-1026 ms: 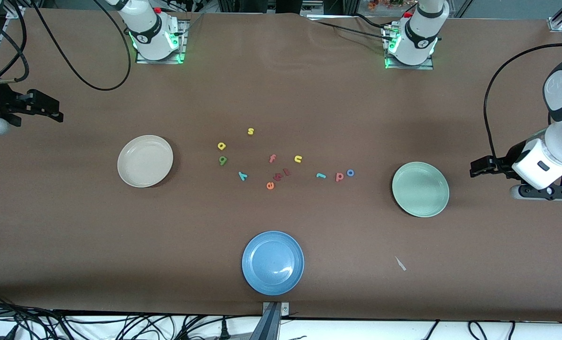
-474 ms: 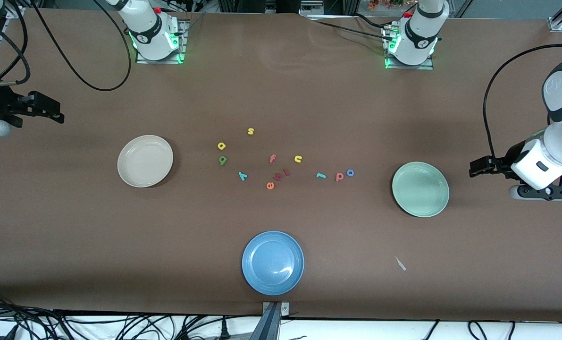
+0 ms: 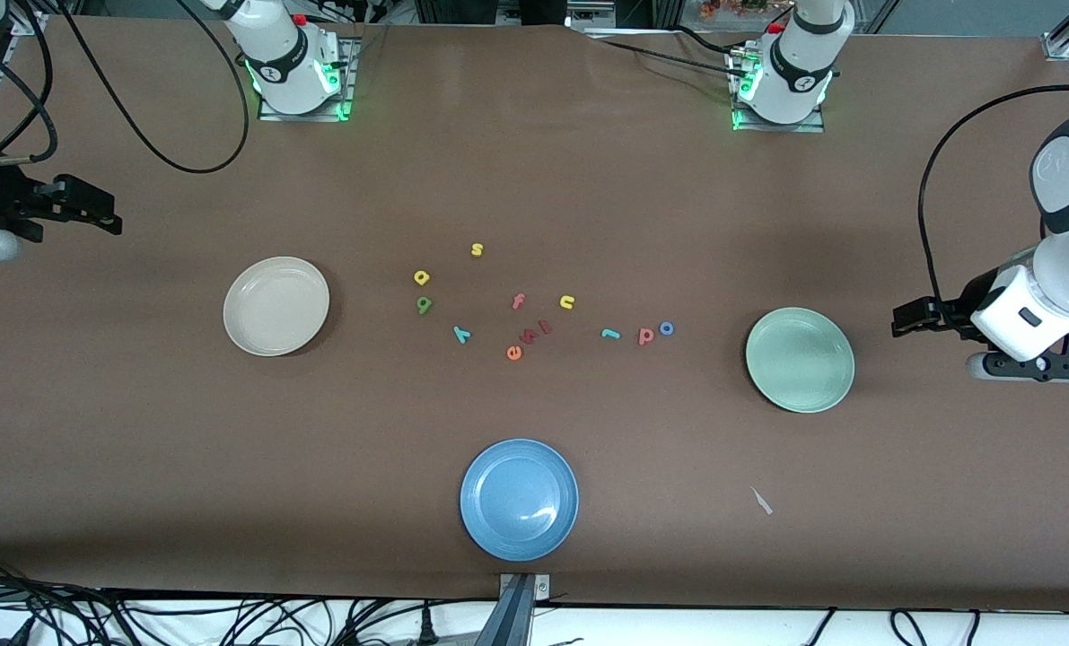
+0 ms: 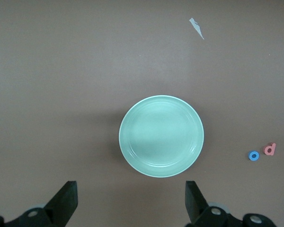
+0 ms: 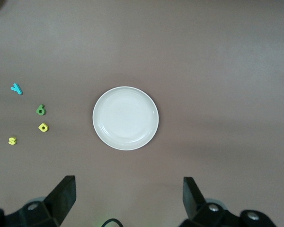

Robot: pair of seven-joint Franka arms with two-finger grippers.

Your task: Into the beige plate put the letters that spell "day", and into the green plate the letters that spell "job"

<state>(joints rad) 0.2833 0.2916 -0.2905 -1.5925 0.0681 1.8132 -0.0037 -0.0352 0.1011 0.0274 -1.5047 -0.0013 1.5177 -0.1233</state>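
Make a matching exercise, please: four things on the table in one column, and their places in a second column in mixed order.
Things:
1. beige plate
2. green plate
3. blue plate
4. yellow "s"

Places:
A. nearest to the front camera
B. toward the left arm's end of the table
C. the letter farthest from the front camera
D. toward the right arm's end of the table

Pairs: 1-D, 2-B, 3-A, 4-C
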